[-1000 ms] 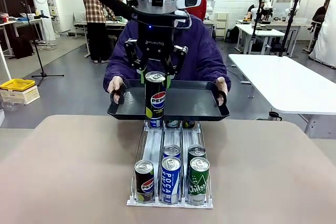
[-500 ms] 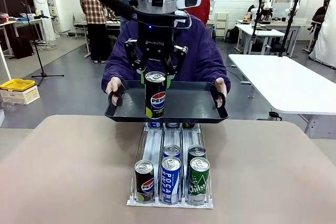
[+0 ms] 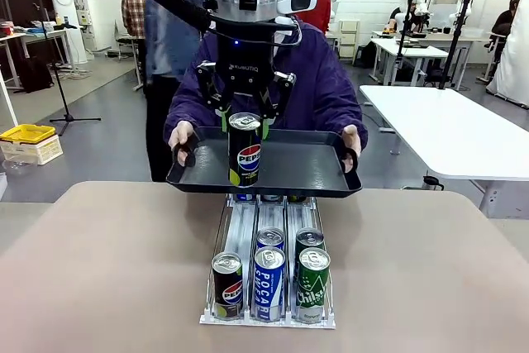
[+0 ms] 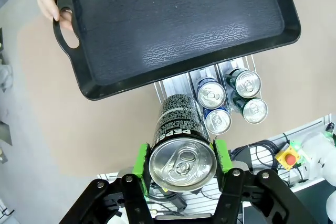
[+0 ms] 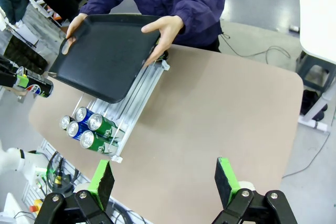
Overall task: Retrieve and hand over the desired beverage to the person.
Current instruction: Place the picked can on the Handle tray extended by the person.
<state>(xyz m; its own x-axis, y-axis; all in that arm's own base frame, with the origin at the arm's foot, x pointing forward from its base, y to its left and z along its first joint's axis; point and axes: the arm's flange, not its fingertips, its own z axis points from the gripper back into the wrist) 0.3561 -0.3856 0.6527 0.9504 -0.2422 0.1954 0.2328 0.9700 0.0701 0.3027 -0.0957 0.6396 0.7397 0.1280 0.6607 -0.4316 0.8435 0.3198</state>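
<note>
Front view: the left gripper (image 3: 245, 124) hangs fingers down from above, over the near part of the table (image 3: 99, 270). Its green pads are clamped on both sides of the top of an upright Pepsi can (image 3: 245, 155). The can is off the table and stands in front of the near rim of a black tray (image 3: 310, 164). The person (image 3: 326, 88) holds the tray level at the far table edge, one hand (image 3: 180, 135) on each handle. Below the tray, a rack (image 3: 269, 237) of cans runs toward the robot. Bare table lies open on both sides of the rack.

Left wrist view: the jaws are closed about as wide as the can (image 4: 177, 121), with a pad against each side. The tray's (image 4: 173, 19) floor is bare. The can's base appears to sit just at the tray's near rim. Whether it is over the rim or short of it cannot be told from this angle. Four can tops in the rack (image 4: 167, 83) show beside the held can.

Right wrist view: the right gripper (image 5: 164, 182) is spread wide with nothing between its pads. It is high over the near table edge and well apart from the tray (image 5: 105, 56) and rack. A broad stretch of bare table (image 5: 226, 114) lies in front of it.
</note>
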